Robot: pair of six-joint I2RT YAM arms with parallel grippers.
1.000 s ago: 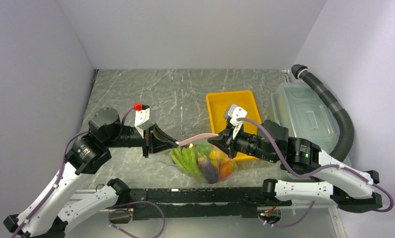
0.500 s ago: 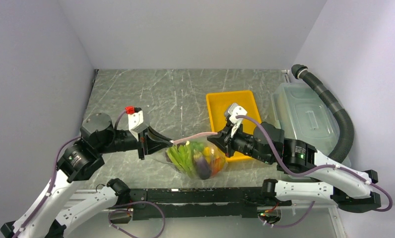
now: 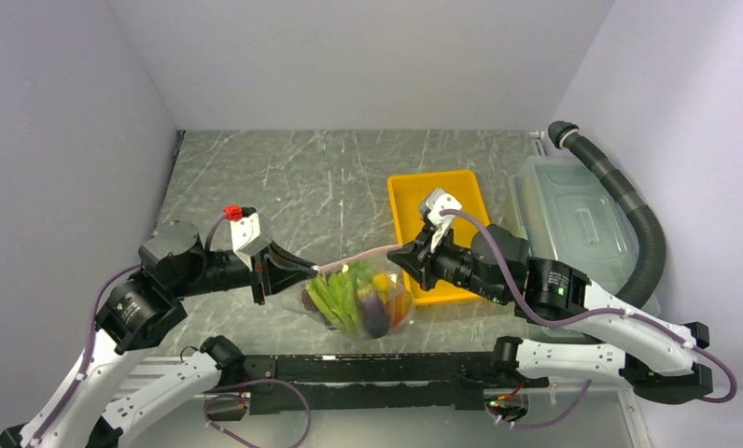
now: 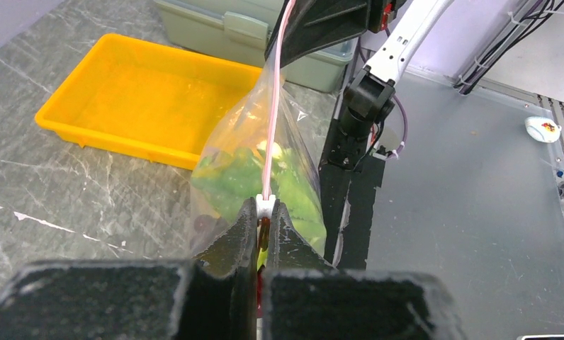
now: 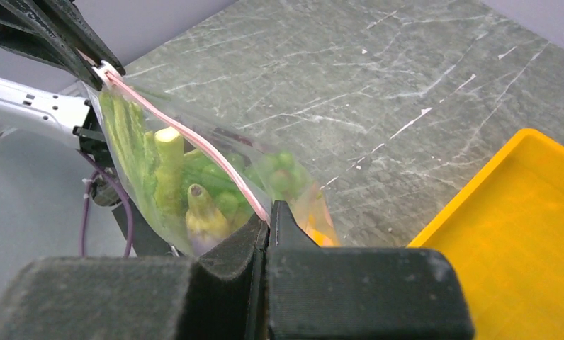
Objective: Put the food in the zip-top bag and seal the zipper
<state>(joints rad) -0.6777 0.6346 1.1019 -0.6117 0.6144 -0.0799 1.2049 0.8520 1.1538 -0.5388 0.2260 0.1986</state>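
The clear zip-top bag (image 3: 357,301) hangs between my two grippers near the table's front edge, with the food (image 3: 349,297) inside: green stalks, a purple piece, yellow and orange bits. Its pink zipper (image 3: 358,258) is stretched taut from one gripper to the other. My left gripper (image 3: 310,269) is shut on the zipper's left end, where a small white slider (image 4: 266,206) sits at my fingertips. My right gripper (image 3: 398,253) is shut on the right end of the zipper (image 5: 194,145). In the right wrist view the food (image 5: 187,195) shows through the bag (image 5: 293,188).
The yellow tray (image 3: 407,201) stands behind the right gripper. A translucent lidded bin (image 3: 573,219) and a black corrugated hose (image 3: 629,210) are at the right. A black rail (image 3: 368,369) runs along the table's near edge below the bag.
The left gripper has moved slightly left with the bag hanging between both grippers. The left arm has drawn back toward the left, and the bag has shifted left along the front edge.
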